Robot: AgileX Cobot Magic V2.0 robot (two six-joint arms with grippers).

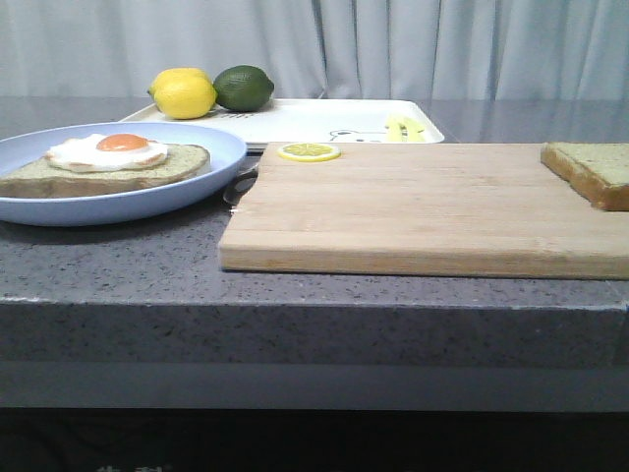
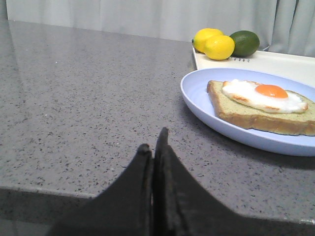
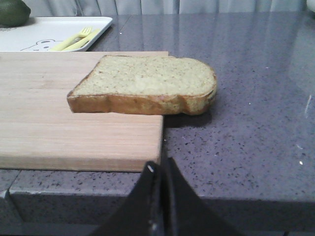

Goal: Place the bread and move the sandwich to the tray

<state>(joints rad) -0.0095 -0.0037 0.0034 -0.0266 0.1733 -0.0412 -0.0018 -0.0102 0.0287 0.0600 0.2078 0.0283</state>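
Observation:
The bread [image 1: 594,169] lies on the right end of the wooden cutting board [image 1: 413,211]; in the right wrist view the bread [image 3: 147,84] overhangs the board's corner. A second slice topped with a fried egg [image 1: 108,157] lies on the pale blue plate [image 1: 197,167], also in the left wrist view [image 2: 263,105]. The white tray [image 1: 334,120] stands behind the board. My left gripper [image 2: 153,142] is shut and empty over bare counter, left of the plate. My right gripper [image 3: 160,164] is shut and empty at the counter's front edge, short of the bread. Neither gripper shows in the front view.
Two lemons [image 1: 184,93] and a lime [image 1: 243,88] rest at the tray's left end, yellow cutlery [image 1: 403,128] at its right. A lemon slice [image 1: 309,151] lies on the board's far left corner. Grey curtain hangs behind the speckled grey counter [image 1: 118,256].

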